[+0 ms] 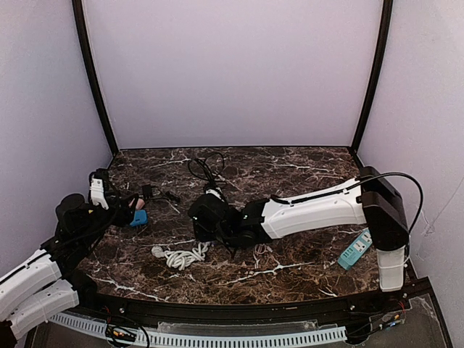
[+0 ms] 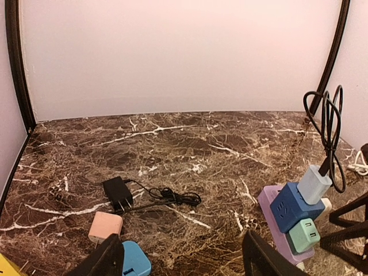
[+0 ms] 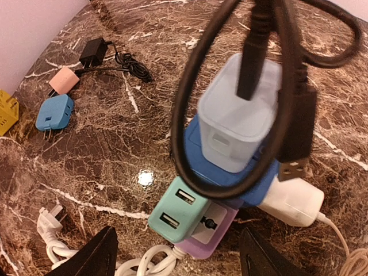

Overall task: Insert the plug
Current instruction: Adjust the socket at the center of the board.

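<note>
- Here, the left gripper (image 2: 183, 257) hangs high over the left side of the dark brown marbled bench (image 2: 190, 144), fingers spread wide with nothing between them.
- Just ahead of one finger lie a sky-blue plug adapter (image 2: 135, 263) and a pale pink cube adapter (image 2: 105, 226), loose on the bench and just beside each other. The right wrist view shows the blue one's prongs bare.
- Beyond them sits a small black wall adapter (image 2: 118, 194), its thin black cord (image 2: 172, 198) bunched beside it.
- The right gripper (image 3: 178, 253) is released too, hovering over a lilac power strip (image 2: 270, 198) near the bench's middle and grasping nothing.
- Seated in that strip are a mint-green two-port USB adapter (image 3: 178, 210) and a dark blue cube adapter (image 2: 287, 207); a pale grey charger block (image 3: 233, 115) sits on the blue cube.
- A thick black USB cable (image 3: 253, 52) rises from the charger in a loop, its metal end dangling free.
- A white plug (image 3: 293, 201) juts out beside the blue cube.
- A coiled white cord (image 1: 181, 255) with a white three-prong plug (image 3: 49, 221) lies near the strip.
- A teal power strip (image 1: 355, 249) lies well apart, at the right edge.
</note>
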You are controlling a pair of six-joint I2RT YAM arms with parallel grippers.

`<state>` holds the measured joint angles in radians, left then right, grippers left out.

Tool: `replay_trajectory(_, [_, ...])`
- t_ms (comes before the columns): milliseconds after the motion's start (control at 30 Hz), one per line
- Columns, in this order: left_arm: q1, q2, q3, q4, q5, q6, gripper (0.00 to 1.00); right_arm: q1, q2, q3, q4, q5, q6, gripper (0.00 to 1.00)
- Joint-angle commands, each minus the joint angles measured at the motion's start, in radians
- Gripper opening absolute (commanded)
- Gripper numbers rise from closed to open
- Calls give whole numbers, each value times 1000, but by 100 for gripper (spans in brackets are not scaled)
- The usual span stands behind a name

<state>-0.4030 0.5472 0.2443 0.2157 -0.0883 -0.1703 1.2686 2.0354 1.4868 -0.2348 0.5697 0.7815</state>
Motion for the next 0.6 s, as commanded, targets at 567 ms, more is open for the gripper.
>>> replay_trajectory(567, [21, -79, -37, 129, 123, -84, 72, -20, 163, 192, -174, 18, 50, 52])
